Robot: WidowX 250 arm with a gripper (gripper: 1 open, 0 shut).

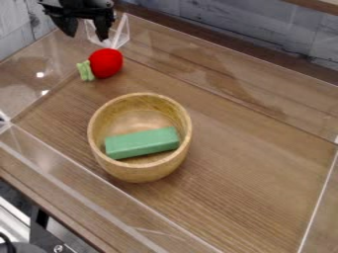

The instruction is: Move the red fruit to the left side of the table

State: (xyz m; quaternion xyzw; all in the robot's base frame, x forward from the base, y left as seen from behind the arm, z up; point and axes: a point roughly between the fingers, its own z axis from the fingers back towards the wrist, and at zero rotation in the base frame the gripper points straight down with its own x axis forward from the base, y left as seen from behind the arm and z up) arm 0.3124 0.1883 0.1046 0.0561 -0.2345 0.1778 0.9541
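Note:
The red fruit (pixel 105 62), a small strawberry-like toy with a green cap pointing left, lies on the brown wooden table (pixel 238 109) near its far left corner. My black gripper (pixel 82 24) hangs at the top left of the view, a little behind and to the left of the fruit and apart from it. Its fingers stand spread and nothing shows between them.
A wooden bowl (pixel 138 135) stands in the middle of the table with a green rectangular block (pixel 141 143) lying in it. Low clear acrylic walls (pixel 40 74) border the table on all sides.

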